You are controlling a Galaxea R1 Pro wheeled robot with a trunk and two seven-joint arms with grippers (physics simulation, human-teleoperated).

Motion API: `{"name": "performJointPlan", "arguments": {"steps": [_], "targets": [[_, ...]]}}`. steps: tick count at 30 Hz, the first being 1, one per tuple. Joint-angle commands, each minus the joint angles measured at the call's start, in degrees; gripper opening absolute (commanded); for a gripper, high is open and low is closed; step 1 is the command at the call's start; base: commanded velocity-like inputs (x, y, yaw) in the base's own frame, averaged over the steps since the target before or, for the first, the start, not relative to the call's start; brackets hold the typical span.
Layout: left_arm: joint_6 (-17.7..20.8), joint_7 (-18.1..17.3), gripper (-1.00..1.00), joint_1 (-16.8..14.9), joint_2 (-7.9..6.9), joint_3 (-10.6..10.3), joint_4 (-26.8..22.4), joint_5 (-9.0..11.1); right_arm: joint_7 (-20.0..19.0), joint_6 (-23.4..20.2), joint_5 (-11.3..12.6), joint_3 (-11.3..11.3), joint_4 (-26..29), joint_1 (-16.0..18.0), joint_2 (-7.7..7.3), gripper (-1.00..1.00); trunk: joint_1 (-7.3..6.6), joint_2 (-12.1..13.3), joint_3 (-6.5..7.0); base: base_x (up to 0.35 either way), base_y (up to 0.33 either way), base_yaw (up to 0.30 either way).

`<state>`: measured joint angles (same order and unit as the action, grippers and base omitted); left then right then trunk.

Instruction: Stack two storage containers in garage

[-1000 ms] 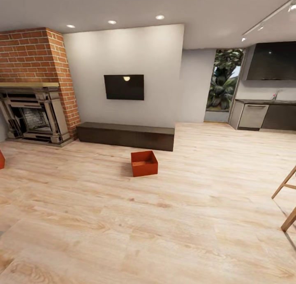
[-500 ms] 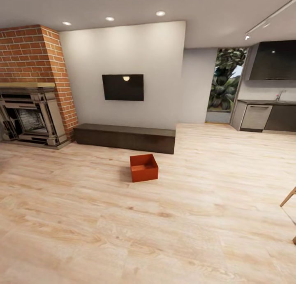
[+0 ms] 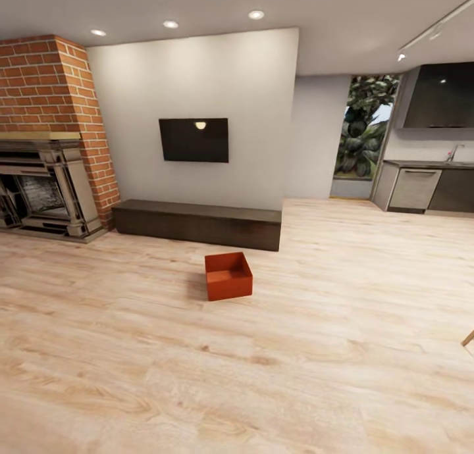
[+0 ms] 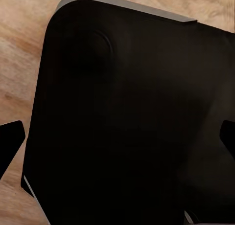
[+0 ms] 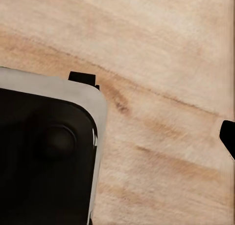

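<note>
**A:** Orange-red bin in head view: one storage container [image 3: 228, 276] is sitting on the light wood plank floor [image 3: 276, 368] of the living room, just in front of the long dark bench [image 3: 196, 223], below the wall TV [image 3: 194, 139]. Brick fireplace [image 3: 46, 138] is standing off to the left, kitchen cabinets [image 3: 428, 189] far right.

**B:** Step in hand?

**A:** Judging it as the approach drive. Container is lying well ahead, roughly centred. I'd be keeping the base squared to a long wall of the bin and stopping short enough that both arms can reach opposite walls.

**B:** Material notes?

**A:** Bin is looking rigid, topless, with plain smooth walls and sharp corners; the inner bottom is reading as flat. Smooth walls mean little grip, so I'm guessing a pinch over the rim beats squeezing the sides. Floor is showing matte wood grain.

**B:** Left wrist view?

**A:** Mostly a dark rounded-corner panel with a grey edge, probably the robot's own base [image 4: 132, 122], with wood planks at the margins. Dark tips are poking in at both picture edges, likely the fingers, set wide apart with nothing between them.

**B:** Right wrist?

**A:** Same dark panel corner over plank floor. One dark tip is showing at the picture edge; can't tell how wide those fingers are standing.
</note>
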<state>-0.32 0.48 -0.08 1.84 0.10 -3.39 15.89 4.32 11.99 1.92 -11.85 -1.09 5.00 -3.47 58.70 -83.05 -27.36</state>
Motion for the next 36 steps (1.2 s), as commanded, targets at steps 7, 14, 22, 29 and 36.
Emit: {"name": "performJointPlan", "arguments": {"steps": [7, 14, 22, 29, 36], "targets": [[0.0, 0.1, 1.00, 0.0, 0.01, 0.0, 0.0, 0.3, 0.3, 0.3, 0.6, -0.3, -0.2, 0.1, 0.04, 1.00, 0.03, 0.0, -0.05, 0.322, -0.093, 0.000], [0.0, 0.1, 1.00, 0.0, 0.00, 0.0, 0.0, 0.3, 0.3, 0.6, 0.3, -0.2, -0.2, 0.1, -0.03, 1.00, 0.03, 0.0, -0.05, 0.322, -0.094, 0.000], [0.0, 0.1, 1.00, 0.0, 0.01, 0.0, 0.0, 0.3, 0.3, 0.6, 0.5, -0.3, -0.1, 0.1, -0.05, 1.00, 0.03, 0.0, -0.05, 0.322, -0.094, 0.000], [0.0, 0.1, 1.00, 0.0, 0.01, 0.0, 0.0, 0.3, 0.3, 0.6, 0.6, -0.1, -0.1, 0.1, -0.05, 1.00, 0.03, 0.0, -0.05, 0.322, -0.094, 0.000], [0.0, 0.1, 1.00, 0.0, -0.08, 0.0, 0.0, 0.3, 0.3, 0.6, 0.7, 0.0, -0.1, 0.1, -0.05, 1.00, 0.03, 0.0, -0.05, 0.322, -0.094, 0.008]]}}
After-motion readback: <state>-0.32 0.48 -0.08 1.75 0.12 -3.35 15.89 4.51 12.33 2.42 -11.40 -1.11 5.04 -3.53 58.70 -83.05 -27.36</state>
